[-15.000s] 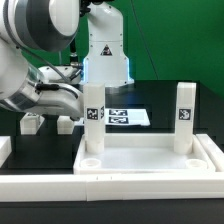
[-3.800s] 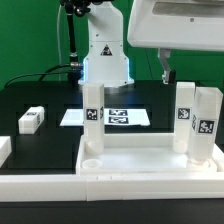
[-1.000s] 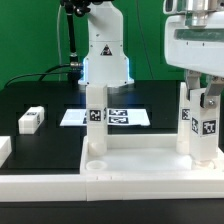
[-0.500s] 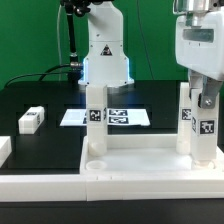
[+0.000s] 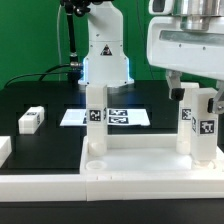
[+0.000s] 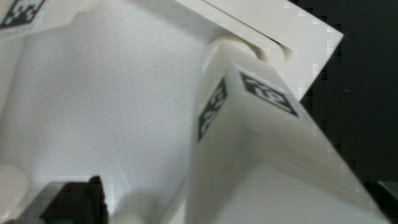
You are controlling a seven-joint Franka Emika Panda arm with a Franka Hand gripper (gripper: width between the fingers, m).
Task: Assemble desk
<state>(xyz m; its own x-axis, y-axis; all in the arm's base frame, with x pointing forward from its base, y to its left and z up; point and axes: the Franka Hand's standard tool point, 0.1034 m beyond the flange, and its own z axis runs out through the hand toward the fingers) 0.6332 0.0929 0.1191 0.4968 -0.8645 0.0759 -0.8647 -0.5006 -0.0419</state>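
The white desk top (image 5: 140, 162) lies at the front with its rim up. Three white tagged legs stand in its corner sockets: one at the exterior view's left rear (image 5: 92, 125), one at the right rear (image 5: 185, 118), and one at the right front (image 5: 206, 135). A fourth leg (image 5: 32, 120) lies loose on the black table at the left. My gripper (image 5: 203, 92) hangs over the top of the right front leg with its jaws spread wide. One dark finger (image 5: 174, 88) shows well to the leg's left. In the wrist view a tagged leg (image 6: 267, 150) fills the frame beside one dark finger (image 6: 75, 200).
The marker board (image 5: 72, 117) lies flat behind the desk top, in front of the arm's white base (image 5: 105, 55). A low white rail end (image 5: 3, 150) sits at the exterior view's left edge. An empty socket (image 5: 95, 160) is at the desk top's left front.
My hand has turned and moved across from the left to over the right front leg. The leg now stands in its socket, which was empty before. Little else has moved.
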